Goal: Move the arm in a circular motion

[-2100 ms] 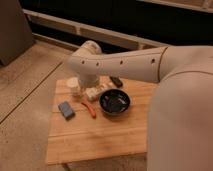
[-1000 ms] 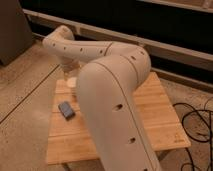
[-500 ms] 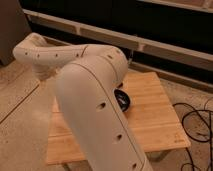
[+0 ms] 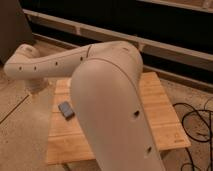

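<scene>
Risk, block: the small grey block (image 4: 65,110) lies on the wooden desk (image 4: 160,112), near the end effector (image 4: 36,88), to its right and a little nearer the camera. In my judgement, a circle swept low on that side could knock it along the boards or off the edge.
Risk, desk edge: the end effector hangs close to the desk's far left corner. If the circle dips as it comes round, the end effector could strike the rim.
Risk, hidden ground: the bulky upper segment of the arm (image 4: 107,95) covers the middle of the desk. What lies under it, to the right of the end effector, cannot be seen, so a contact there would go unnoticed.
Risk, cables: dark cables (image 4: 197,122) lie on the floor (image 4: 20,135) well to the right of the end effector, past the desk's far side. They look out of reach unless the loop grows very wide.
Arm pose: the elbow bulges high in the foreground. From it the forearm runs out left, roughly level, to a rounded wrist joint, and the last link turns down from there.
End effector: it points downward below the wrist, over the floor beyond the desk's left edge and apart from the block. How far open it is cannot be told, and nothing can be seen held in it.
Task thing: the arm itself fills the centre of the view, arching over the desk to the right of the end effector and above it.
</scene>
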